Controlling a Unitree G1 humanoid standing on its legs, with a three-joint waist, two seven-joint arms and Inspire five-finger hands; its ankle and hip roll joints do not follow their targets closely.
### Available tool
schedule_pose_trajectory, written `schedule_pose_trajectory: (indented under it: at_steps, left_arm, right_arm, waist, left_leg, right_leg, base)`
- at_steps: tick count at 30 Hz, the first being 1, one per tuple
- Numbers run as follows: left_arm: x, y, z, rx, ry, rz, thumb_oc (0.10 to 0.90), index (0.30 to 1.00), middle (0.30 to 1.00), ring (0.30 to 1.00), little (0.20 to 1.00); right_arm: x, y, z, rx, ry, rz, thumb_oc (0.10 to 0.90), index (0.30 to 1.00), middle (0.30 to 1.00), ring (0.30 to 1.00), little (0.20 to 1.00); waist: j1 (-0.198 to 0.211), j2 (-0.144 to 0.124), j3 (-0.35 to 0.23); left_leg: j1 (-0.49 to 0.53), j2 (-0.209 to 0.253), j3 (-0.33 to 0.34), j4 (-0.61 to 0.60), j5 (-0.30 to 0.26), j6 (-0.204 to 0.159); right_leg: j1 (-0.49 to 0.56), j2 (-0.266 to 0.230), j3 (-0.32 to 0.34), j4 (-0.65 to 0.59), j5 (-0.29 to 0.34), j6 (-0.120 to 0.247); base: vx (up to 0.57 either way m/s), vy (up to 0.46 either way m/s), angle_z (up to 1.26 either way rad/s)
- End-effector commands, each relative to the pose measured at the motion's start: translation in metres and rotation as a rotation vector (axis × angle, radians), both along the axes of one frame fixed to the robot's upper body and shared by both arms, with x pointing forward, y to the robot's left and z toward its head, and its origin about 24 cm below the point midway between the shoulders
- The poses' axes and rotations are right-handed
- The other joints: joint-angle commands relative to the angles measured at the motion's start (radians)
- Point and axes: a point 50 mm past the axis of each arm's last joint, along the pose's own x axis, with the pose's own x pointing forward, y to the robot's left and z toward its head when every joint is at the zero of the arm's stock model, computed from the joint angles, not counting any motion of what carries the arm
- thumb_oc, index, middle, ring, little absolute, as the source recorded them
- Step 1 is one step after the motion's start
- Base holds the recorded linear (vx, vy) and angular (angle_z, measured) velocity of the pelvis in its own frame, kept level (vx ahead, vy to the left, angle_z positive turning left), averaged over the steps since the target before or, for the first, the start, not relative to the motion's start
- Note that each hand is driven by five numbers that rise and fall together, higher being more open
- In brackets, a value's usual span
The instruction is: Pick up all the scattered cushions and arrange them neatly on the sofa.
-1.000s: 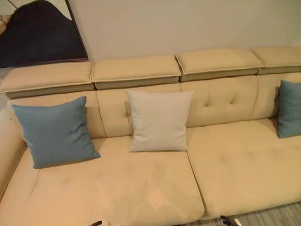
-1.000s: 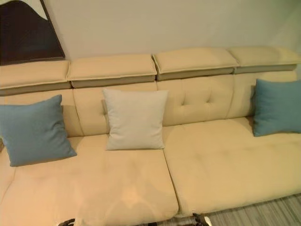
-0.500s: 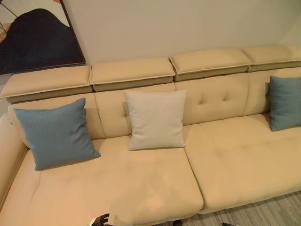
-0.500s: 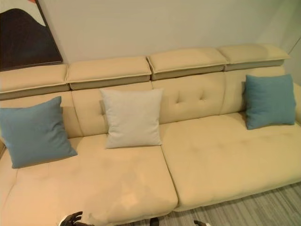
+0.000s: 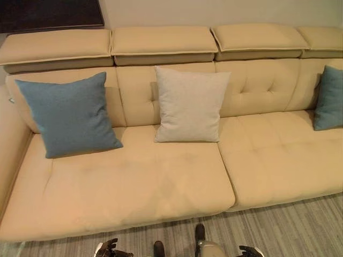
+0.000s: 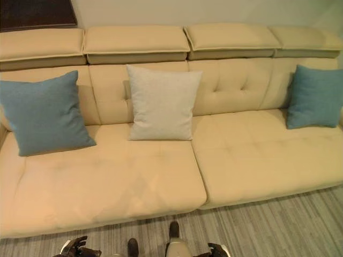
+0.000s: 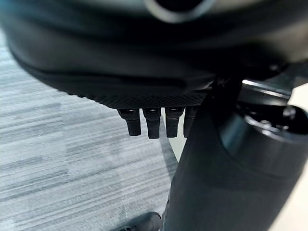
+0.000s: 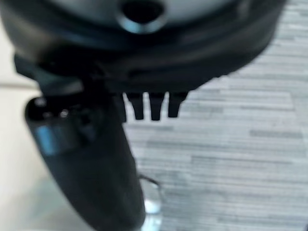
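the long beige upholstered sofa (image 6: pixel 225 171) carries three square fabric cushions, all upright against its backrest: a blue cushion at the left end (image 5: pixel 68 114), a pale cream cushion near the middle (image 5: pixel 188 104), just left of the seam between the two seat pads, and a second blue cushion at the right end (image 6: pixel 314 96). they stand well apart from one another but are not evenly spaced, the cream one nearer the left blue one. no cushion lies on the grey striped carpet (image 6: pixel 268 225) in front of the sofa.

compared with the pictures from a second ago, the whole scene has shifted — the backrest sits higher in frame, the dark framed picture on the wall (image 5: pixel 51 12) is cut to a sliver, and the carpet strip along the sofa's front edge is now broad. that reads as the head camera tilting down or the robot backing off, not the cushions moving; each keeps its place on the seat.

the left hand (image 5: pixel 110 248) and the right hand (image 5: pixel 248 250) hang low over the carpet, holding nothing. in each wrist view the fingers (image 7: pixel 153 122) point down with only carpet beyond them, relaxed rather than curled.

judging from this, the arranging looks finished, or nearly so — unless a cushion lies outside what these views take in.
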Motion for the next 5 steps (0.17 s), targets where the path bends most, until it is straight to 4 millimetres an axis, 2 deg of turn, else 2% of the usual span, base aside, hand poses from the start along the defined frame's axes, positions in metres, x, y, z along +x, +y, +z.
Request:
schedule_pose_trajectory:
  at_steps: [1,5]
  left_arm:
    - [0.0042,0.0102,0.004,0.039,-0.018,0.009,0.8,0.9,0.9,0.9,0.9]
    - [0.0022,0.0044,0.0017,0.022,-0.012,0.011,0.8,0.9,0.9,0.9,0.9]
  right_arm:
    - [-0.0026,-0.0124,0.0032,-0.056,0.0,0.004,0.8,0.9,0.9,0.9,0.9]
    - [0.0051,-0.0127,0.0053,-0.064,-0.022,0.022,0.8,0.9,0.9,0.9,0.9]
  waist:
    - [0.016,-0.064,-0.069]
    - [0.014,-0.066,-0.098]
  left_leg:
    - [0.009,-0.035,-0.097,-0.018,-0.064,-0.088]
    - [0.022,-0.028,-0.085,-0.057,-0.038,-0.105]
  right_leg:
    - [0.159,0.01,-0.029,-0.289,0.058,-0.016]
    - [0.194,0.039,-0.009,-0.392,0.071,-0.012]
  base:
    - [0.01,-0.106,-0.12]
    - [-0.02,-0.073,-0.05]
